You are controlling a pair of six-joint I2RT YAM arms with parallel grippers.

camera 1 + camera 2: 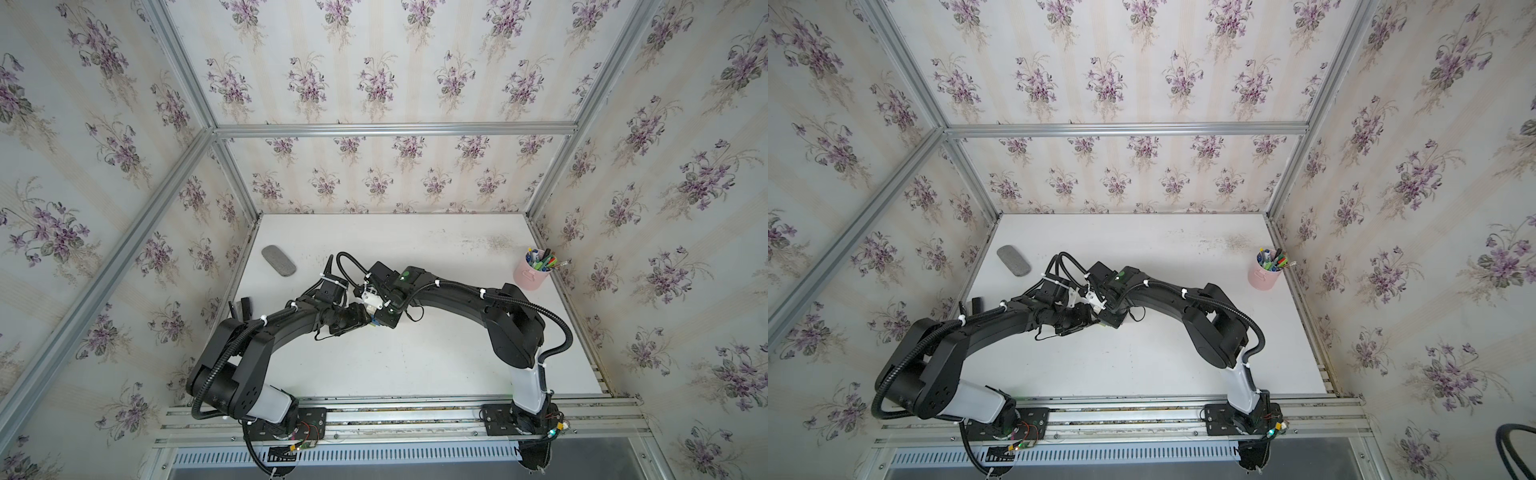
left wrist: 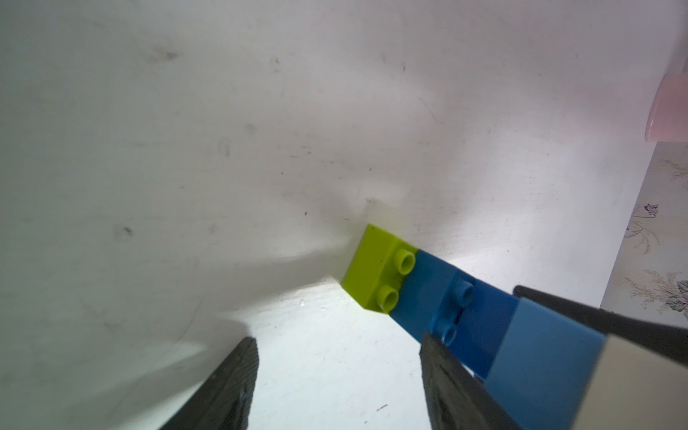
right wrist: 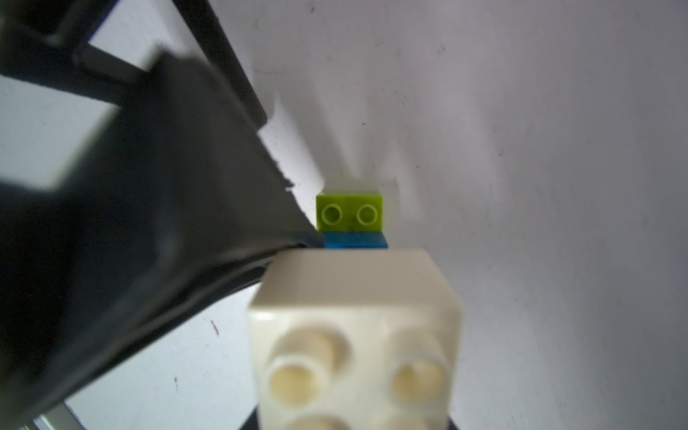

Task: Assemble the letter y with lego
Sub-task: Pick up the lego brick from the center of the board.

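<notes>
So, only one container was spotted: a pink cup parked by the far right corner of the surface, stuffed with pens and markers stood on end. Green and red could be made out among them, but any print on them was way too small to be read. A grey oblong pad was laid flat near the far left corner. A couple of small black bits by the left edge couldn't be identified.

Both arms were bent into one big arch from their bases at the near edge, with the wrists brought together around the middle of the surface. The letter y, only partly built, was held there by the right gripper. Its fingers were clamped at the end with the light blue brick and white brick. Two dark blue bricks and the green brick were stuck out in a line past them. The left gripper was parked just beside that stem, fingers spread apart, with only bare surface seen between them. Whether one finger was touching the stem couldn't be told.
</notes>
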